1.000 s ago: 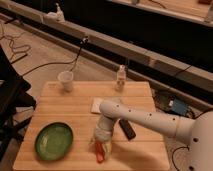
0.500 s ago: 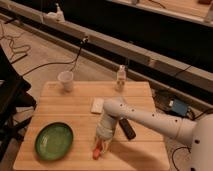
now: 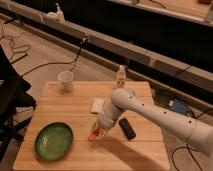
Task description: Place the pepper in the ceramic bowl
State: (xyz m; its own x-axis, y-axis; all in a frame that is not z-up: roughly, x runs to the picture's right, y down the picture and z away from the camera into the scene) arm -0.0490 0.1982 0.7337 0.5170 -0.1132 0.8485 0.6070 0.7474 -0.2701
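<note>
The pepper, small and orange-red, hangs at the tip of my gripper, just above the wooden table. The gripper is shut on the pepper, and my white arm reaches in from the right. The green ceramic bowl sits on the table's front left, a short way to the left of the gripper and slightly nearer the front edge. It holds nothing.
A white cup stands at the back left of the wooden table. A flat white item lies behind the gripper. A black oblong object lies to its right. A small bottle stands at the back edge. Cables run across the floor.
The gripper has risen from the tabletop with the pepper in it and shifted slightly left toward the bowl. The bowl and the other items have not moved.
</note>
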